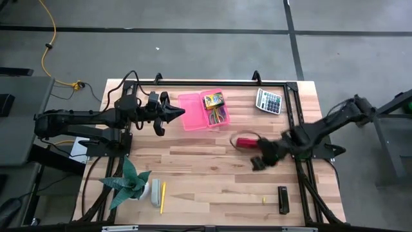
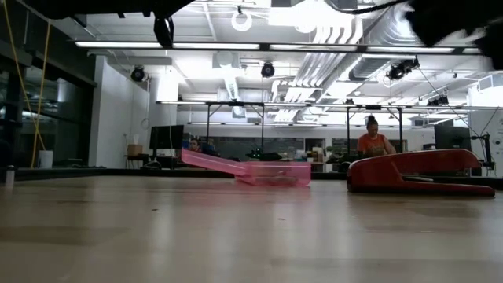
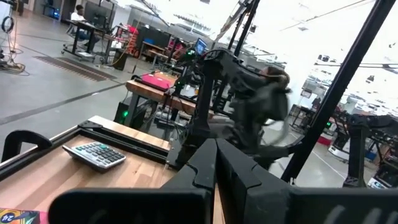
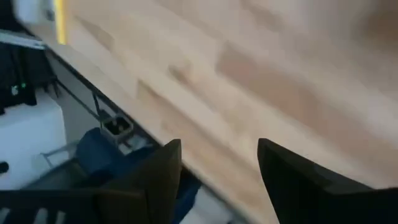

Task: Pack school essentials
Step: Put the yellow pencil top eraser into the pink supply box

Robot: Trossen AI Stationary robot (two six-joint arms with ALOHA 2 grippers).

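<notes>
A light wooden surface point(image 1: 193, 174) with a black metal frame holds scattered items. A pink open case point(image 1: 203, 111) with a crayon box point(image 1: 213, 100) inside sits near the far edge, a calculator point(image 1: 269, 101) well to its right. A red stapler point(image 1: 246, 142) lies mid-right. Along the near edge: a green spiky plant point(image 1: 129, 183), a yellow pencil point(image 1: 162, 196) and a small black piece point(image 1: 282, 199).

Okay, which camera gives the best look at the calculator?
The high view: the calculator lies fully visible at the table's far right corner. The left wrist view shows it obliquely, keys readable as rows. The low and right wrist views don't show it.
</notes>
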